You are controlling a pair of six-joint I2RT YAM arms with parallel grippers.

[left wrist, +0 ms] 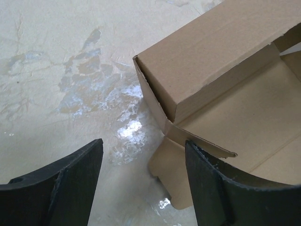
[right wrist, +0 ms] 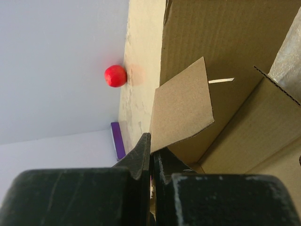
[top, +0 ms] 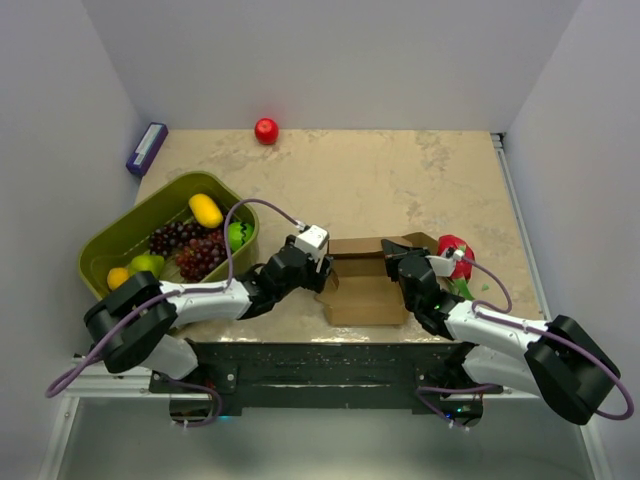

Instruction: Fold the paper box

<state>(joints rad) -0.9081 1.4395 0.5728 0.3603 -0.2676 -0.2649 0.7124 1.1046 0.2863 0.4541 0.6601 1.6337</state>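
The paper box, plain brown cardboard and partly folded with its top open, lies near the table's front edge between both grippers. My left gripper is open at the box's left end. In the left wrist view a small rounded side flap sits between the fingers, close to the right finger, with the box wall above. My right gripper is at the box's right end. In the right wrist view it is shut on the lower corner of a cardboard flap.
An olive-green basket of fruit stands at the left. A red ball and a purple box lie along the back wall; both show in the right wrist view. A red and green object lies right of the box.
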